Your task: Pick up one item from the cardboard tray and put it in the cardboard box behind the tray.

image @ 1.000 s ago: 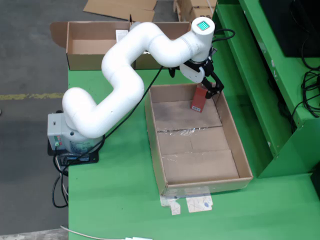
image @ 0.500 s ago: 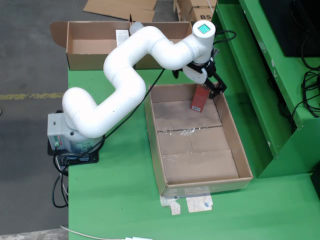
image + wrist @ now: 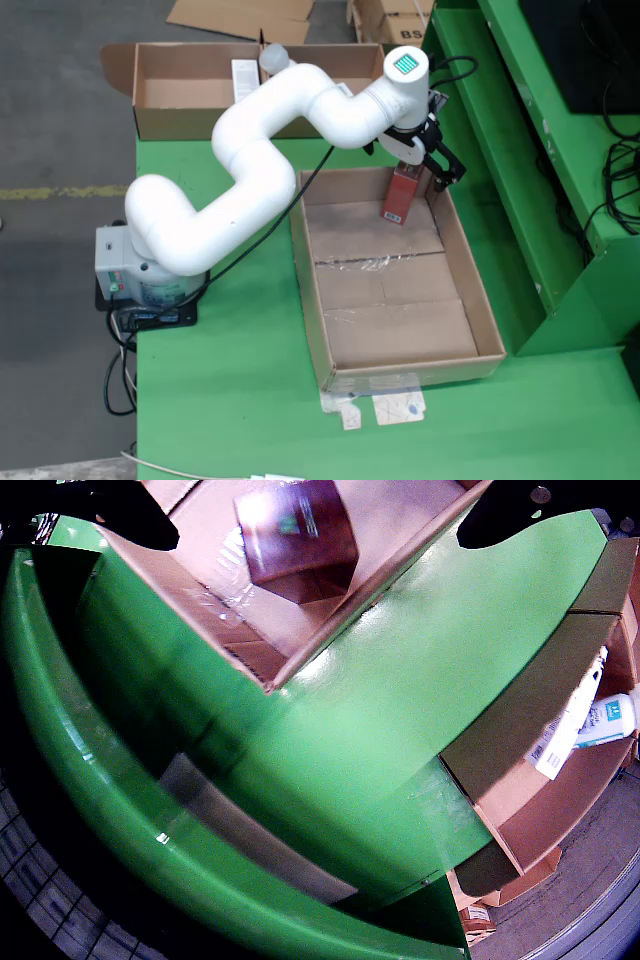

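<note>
A dark red carton (image 3: 399,195) stands upright at the far right end of the shallow cardboard tray (image 3: 311,300); nothing else shows in the tray. My gripper (image 3: 424,163) hangs just above and around the carton's top. In the wrist view the two black fingers (image 3: 105,510) sit wide apart at the top corners, with the carton (image 3: 297,540) between them and untouched by either, inside the tray (image 3: 385,585). The gripper is open. The cardboard box (image 3: 190,118) stands behind the tray at the far left and also shows in the wrist view (image 3: 545,800).
The box holds a white bottle (image 3: 272,57) and a white packet (image 3: 245,78). A green shelf frame (image 3: 520,170) rises close to the tray's right side. The arm base (image 3: 140,280) is at the table's left edge. Clear tape scraps (image 3: 385,405) lie in front of the tray.
</note>
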You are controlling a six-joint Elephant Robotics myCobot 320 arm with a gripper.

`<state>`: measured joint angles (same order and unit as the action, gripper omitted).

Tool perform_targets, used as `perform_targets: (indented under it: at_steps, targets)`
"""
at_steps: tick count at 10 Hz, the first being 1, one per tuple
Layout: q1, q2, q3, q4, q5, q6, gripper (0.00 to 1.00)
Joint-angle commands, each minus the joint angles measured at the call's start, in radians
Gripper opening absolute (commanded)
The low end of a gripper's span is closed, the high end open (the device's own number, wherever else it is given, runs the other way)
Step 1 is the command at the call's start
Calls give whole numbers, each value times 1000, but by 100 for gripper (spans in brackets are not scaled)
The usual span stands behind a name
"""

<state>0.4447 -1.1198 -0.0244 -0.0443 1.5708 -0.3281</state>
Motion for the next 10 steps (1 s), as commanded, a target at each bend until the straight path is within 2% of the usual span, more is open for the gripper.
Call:
perform_targets:
  at_steps: [1,4,10]
  targets:
    - [11,-13,24,156,-36,4,100]
    - [8,-26,24,192,-47,8,100]
    - [-26,-15,24,147,-27,7,100]
